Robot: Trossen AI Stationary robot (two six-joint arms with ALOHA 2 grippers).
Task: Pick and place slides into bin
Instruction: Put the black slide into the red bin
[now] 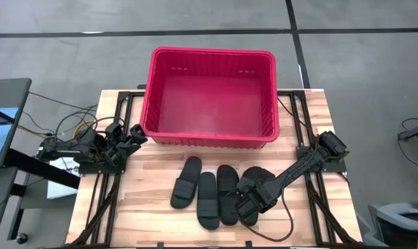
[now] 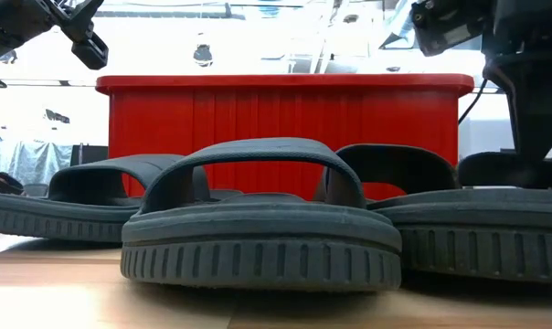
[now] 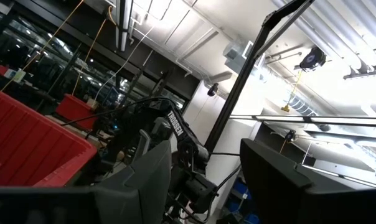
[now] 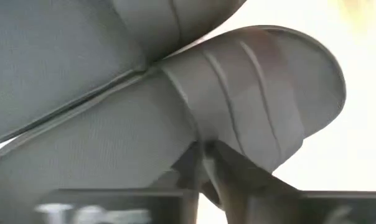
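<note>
Right gripper [image 1: 249,207]: down low on the slides, at the right end of the row. Its fingers [image 4: 203,165] are pinched on the strap of the right slide [image 1: 254,181].
Left gripper [image 1: 135,135]: waits by the left near corner of the bin, up off the table. Its fingers are partly open and hold nothing.
Slides: four black ones lie on the table in a row, close together, in front of the bin. None is in the bin.
Left slide [image 1: 186,181]: a bit apart from the rest. It leans, with its far end tipped to the right.
Two middle slides [image 1: 207,199] [image 1: 228,194]: side by side, touching. Their long way runs from the near edge to the bin.
Right slide: partly under the right gripper. It leans to the right at its far end.
Bin [image 1: 151,97]: big and red, at the far side of the table, with nothing in it. Its long side faces the slides.
Table [image 1: 153,228]: light wood planks on a black frame.
Room: grey floor with dark lines. Wires lie to the left of the table. Bright lights and pipes are high up on the ceiling.
</note>
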